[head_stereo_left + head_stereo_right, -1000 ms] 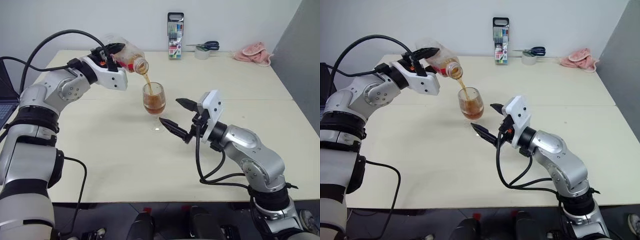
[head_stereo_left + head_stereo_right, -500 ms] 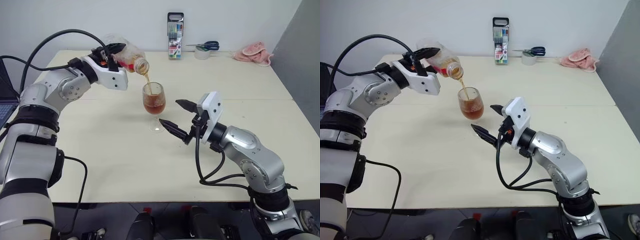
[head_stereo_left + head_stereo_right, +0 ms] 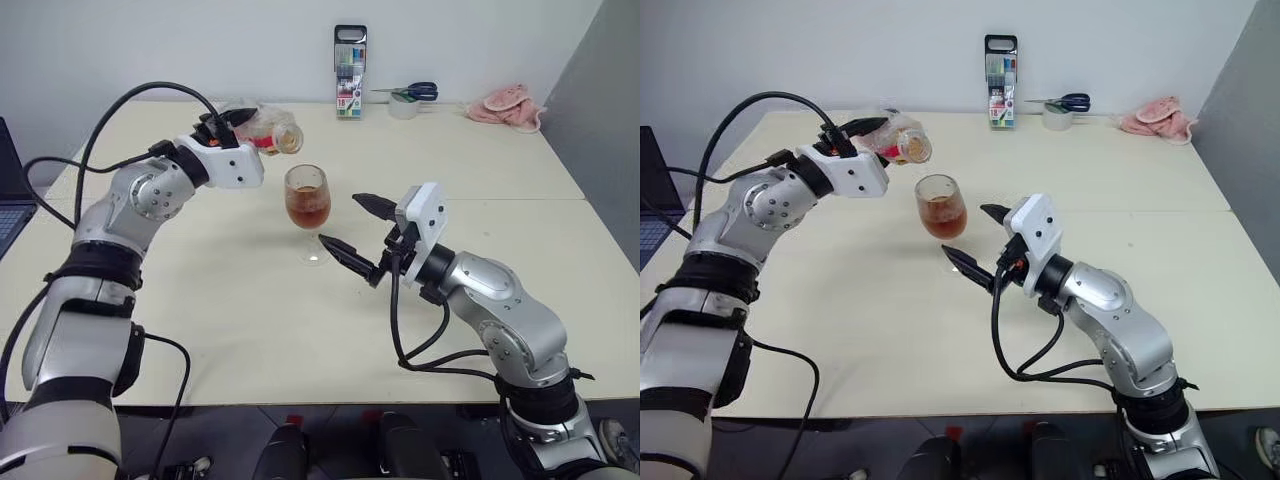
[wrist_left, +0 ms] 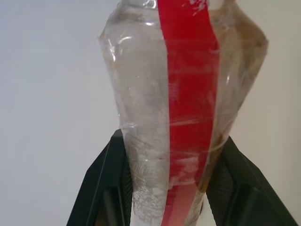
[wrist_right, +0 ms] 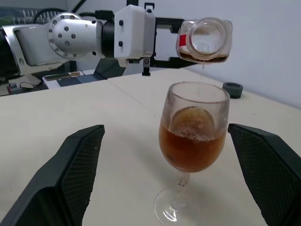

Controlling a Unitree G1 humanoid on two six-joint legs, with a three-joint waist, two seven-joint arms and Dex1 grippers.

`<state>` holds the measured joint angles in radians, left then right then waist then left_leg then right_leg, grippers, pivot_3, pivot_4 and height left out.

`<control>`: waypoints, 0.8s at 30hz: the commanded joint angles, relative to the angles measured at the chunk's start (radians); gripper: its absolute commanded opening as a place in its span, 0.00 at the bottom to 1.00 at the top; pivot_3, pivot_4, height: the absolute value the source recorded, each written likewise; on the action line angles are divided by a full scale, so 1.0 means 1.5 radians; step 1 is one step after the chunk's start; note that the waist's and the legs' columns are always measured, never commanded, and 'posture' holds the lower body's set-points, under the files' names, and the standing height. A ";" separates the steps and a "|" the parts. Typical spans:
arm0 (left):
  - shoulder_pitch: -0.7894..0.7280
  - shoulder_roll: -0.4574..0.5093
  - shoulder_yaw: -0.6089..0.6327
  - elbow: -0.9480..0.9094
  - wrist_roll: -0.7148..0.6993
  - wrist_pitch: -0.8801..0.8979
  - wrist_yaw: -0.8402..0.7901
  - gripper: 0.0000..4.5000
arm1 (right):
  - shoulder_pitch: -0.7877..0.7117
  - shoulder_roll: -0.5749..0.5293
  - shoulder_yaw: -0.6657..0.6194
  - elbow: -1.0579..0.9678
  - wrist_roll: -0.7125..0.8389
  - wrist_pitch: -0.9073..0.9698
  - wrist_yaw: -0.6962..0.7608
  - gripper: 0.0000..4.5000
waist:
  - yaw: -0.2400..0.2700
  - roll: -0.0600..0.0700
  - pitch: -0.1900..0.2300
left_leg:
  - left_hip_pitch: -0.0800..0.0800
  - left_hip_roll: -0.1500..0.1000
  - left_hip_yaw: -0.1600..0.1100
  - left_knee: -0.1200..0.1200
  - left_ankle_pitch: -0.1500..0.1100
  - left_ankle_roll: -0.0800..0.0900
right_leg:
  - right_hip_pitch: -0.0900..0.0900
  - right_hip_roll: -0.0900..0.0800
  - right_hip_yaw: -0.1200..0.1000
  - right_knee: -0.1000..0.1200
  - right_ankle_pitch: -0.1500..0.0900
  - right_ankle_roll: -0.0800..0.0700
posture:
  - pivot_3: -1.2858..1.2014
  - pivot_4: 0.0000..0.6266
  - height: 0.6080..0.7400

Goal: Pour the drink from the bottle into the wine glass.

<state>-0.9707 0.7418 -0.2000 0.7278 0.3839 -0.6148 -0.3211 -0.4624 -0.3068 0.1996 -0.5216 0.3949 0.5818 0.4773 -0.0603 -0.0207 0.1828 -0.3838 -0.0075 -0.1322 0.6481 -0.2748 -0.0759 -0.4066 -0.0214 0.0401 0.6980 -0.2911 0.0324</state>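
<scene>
The bottle (image 4: pixel 178 117) is cut off at both ends in the left wrist view; its neck and base lie outside the picture. The left gripper (image 4: pixel 167 188) fingers are cut at the lower edge, and their inner faces are hidden behind the bottle. In the right wrist view, the right gripper (image 5: pixel 176 179) fingers (image 5: pixel 70 174) are cut by the lower and side edges, fingertips in view. Marker case (image 3: pixel 351 72) contents beyond the grippers are coloured markers.
</scene>
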 commanded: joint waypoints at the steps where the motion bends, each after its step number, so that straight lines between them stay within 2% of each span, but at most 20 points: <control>1: 0.045 -0.021 0.087 -0.109 -0.126 0.137 -0.040 0.37 | -0.016 -0.005 0.005 -0.019 -0.007 -0.030 0.022 1.00 | 0.000 0.000 0.000 | 0.000 0.000 0.000 0.000 0.000 0.000 | 0.000 0.000 0.000 0.000 0.000 0.000 | 0.52 0.24 1.00; 7: 0.198 -0.077 0.217 -0.283 -0.328 0.444 -0.087 0.37 | -0.028 -0.035 0.004 -0.026 0.022 0.031 0.060 1.00 | -0.006 0.000 0.000 | 0.000 0.000 0.000 0.001 0.000 0.000 | 0.000 0.000 0.000 0.001 0.000 0.000 | 0.52 0.24 1.00; 12: 0.286 -0.108 0.288 -0.367 -0.431 0.607 -0.089 0.37 | -0.050 -0.054 0.003 -0.026 0.041 0.081 0.072 1.00 | -0.011 0.000 0.000 | 0.000 0.000 -0.001 0.001 0.000 0.000 | 0.000 0.000 0.000 0.001 0.000 0.000 | 0.52 0.24 1.00; 17: 0.342 -0.117 0.329 -0.383 -0.473 0.665 -0.088 0.37 | -0.073 -0.059 0.019 -0.012 0.038 0.103 0.075 1.00 | -0.010 -0.001 0.000 | 0.000 0.000 -0.001 0.002 0.000 0.000 | 0.001 0.000 0.000 0.001 0.000 0.000 | 0.52 0.24 1.00; 24: 0.392 -0.118 0.334 -0.377 -0.479 0.651 -0.114 0.37 | -0.082 -0.056 0.025 -0.015 0.038 0.112 0.077 1.00 | -0.005 -0.001 -0.001 | 0.001 0.000 0.000 0.001 0.000 0.000 | 0.001 0.000 0.000 0.000 0.000 0.000 | 0.52 0.24 1.00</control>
<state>-0.3976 0.5614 0.2825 0.1839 -0.3184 0.3756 -0.4748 -0.5661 -0.3923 0.2394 -0.5191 0.4512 0.7530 0.5886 -0.0681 -0.0221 0.1816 -0.3827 -0.0073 -0.1325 0.6502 -0.2747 -0.0763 -0.4056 -0.0223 0.0406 0.6984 -0.2910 0.0322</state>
